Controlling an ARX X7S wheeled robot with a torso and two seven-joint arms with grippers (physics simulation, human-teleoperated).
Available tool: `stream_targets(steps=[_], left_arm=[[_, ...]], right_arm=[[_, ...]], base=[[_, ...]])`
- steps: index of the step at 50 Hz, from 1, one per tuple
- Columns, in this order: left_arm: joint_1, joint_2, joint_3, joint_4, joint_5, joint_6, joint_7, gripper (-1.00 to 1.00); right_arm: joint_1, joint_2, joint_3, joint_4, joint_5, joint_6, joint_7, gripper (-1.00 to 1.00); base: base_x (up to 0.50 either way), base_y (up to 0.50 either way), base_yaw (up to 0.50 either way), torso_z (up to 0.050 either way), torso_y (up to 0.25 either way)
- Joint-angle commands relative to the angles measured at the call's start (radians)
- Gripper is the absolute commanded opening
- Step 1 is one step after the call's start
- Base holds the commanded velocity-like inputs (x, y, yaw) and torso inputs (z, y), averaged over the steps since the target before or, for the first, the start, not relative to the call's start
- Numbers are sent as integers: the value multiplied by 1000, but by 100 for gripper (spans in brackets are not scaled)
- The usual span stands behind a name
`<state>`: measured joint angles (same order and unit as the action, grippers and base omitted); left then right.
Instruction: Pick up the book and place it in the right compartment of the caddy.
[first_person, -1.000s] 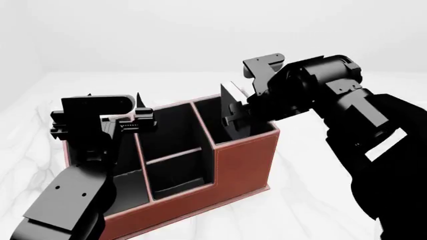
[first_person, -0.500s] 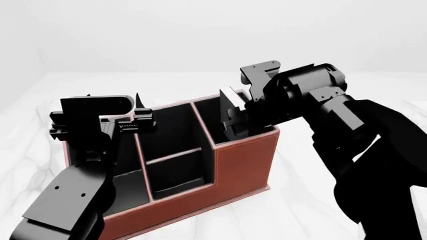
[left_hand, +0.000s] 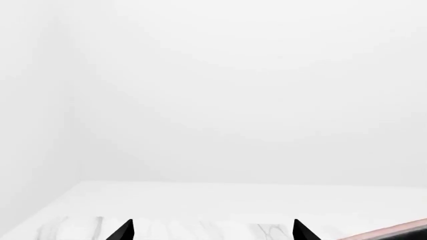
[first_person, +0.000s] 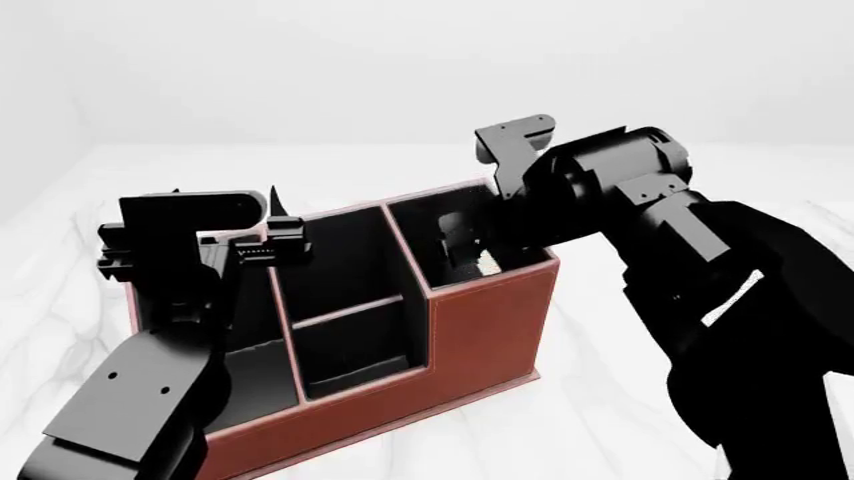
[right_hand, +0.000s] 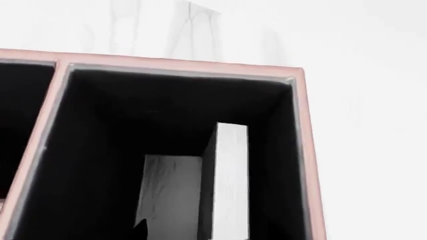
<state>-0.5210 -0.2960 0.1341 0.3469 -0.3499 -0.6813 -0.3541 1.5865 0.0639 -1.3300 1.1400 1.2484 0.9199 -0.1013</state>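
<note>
Book (right_hand: 227, 185) down inside right compartment (right_hand: 120, 130) of caddy (first_person: 487, 320). Right end effector (first_person: 467, 250) grip state: cannot tell. Left end effector (left_hand: 212, 231) spread wide, idle. Release gently, withdraw straight up clear of walls.

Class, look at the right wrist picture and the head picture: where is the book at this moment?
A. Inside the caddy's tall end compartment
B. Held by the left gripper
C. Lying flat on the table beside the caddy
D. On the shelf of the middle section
A: the right wrist view shows the book standing down inside the right compartment of the caddy, below its rim.
</note>
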Motion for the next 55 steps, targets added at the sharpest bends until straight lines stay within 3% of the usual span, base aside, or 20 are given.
stream_targets(steps=[1, 12, 22, 25, 30, 33, 40, 42, 55], left_arm=[[1, -2, 2, -4, -3, 5, -2, 100], [2, -4, 4, -1, -6, 5, -7, 100], [-4, -8, 4, -1, -10, 3, -9, 100], [-4, -10, 6, 1, -10, 3, -9, 100], [-6, -12, 3, 2, -14, 1, -11, 100], [-4, -13, 2, 7, -16, 1, -12, 100], [2, -20, 0, 24, -20, -6, -17, 100], [3, -21, 0, 26, -21, -7, -17, 100], [8, -22, 3, 32, -25, -5, -22, 100]], right_arm=[[12, 16, 18, -36, -27, -7, 15, 100], [40, 58, 44, -102, -10, -8, 69, 100], [170, 270, 222, -445, 169, 85, 314, 100], [147, 325, 272, -538, 229, 89, 405, 100], [7, 481, 362, -896, 309, 3, 609, 100], [-139, 597, 360, -1227, 123, -191, 672, 100], [-429, 756, 284, -1668, -313, -489, 883, 100], [-459, 766, 282, -1685, -347, -498, 944, 100], [-530, 807, 298, -1695, -342, -576, 946, 100]], base=[[0, 0, 0, 0, 0], [0, 0, 0, 0, 0], [0, 0, 0, 0, 0], [0, 0, 0, 0, 0], [0, 0, 0, 0, 0], [0, 0, 0, 0, 0], [0, 0, 0, 0, 0], [0, 0, 0, 0, 0], [0, 0, 0, 0, 0]])
